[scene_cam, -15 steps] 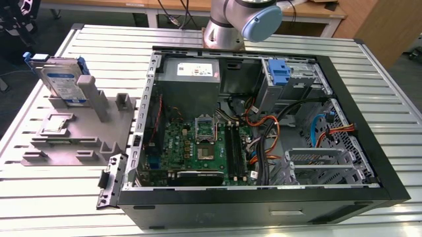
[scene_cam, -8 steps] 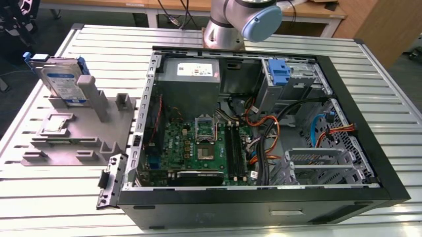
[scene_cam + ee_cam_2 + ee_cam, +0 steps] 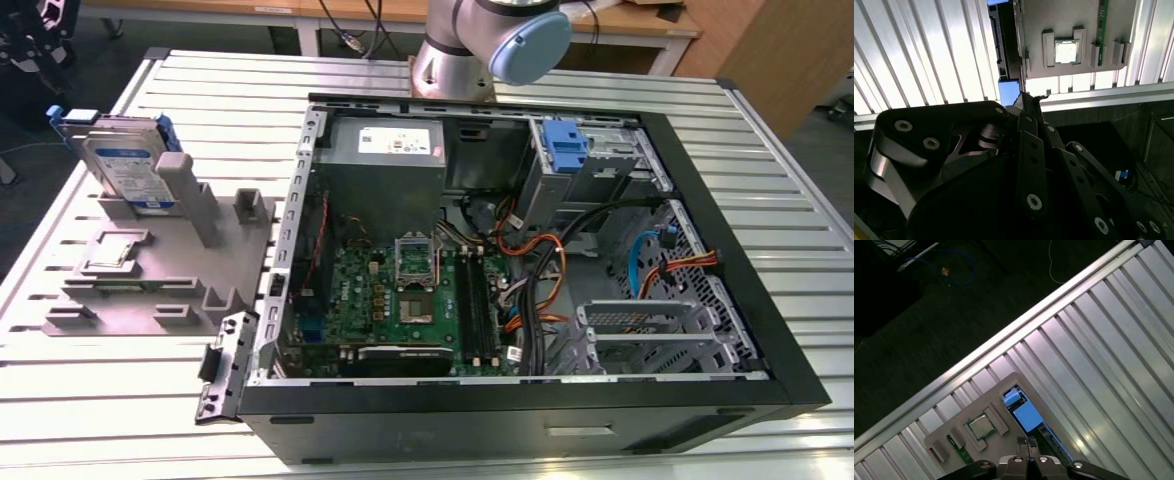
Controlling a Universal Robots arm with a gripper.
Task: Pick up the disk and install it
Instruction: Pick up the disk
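Observation:
The disk (image 3: 124, 163), silver-grey with a white-and-blue label and a blue frame, stands upright in a slot at the back of the grey fixture (image 3: 160, 275), at the exterior view's left. In the first wrist view its blue top edge (image 3: 1027, 418) lies just ahead of my gripper (image 3: 1028, 442), whose fingertips are together with nothing between them. The second wrist view shows the gripper (image 3: 1030, 98) high above the fixture, close to the disk's blue corner (image 3: 1008, 91). The gripper hangs over the disk, apart from it.
An open computer case (image 3: 747, 300) lies on the slatted aluminium table (image 3: 94, 400), with a motherboard (image 3: 400, 290), a blue bracket (image 3: 567, 150) at the drive bay and a metal cage (image 3: 641, 330). A small square chip (image 3: 114, 250) (image 3: 980, 426) sits on the fixture. Dark floor lies beyond the table edge (image 3: 1004, 337).

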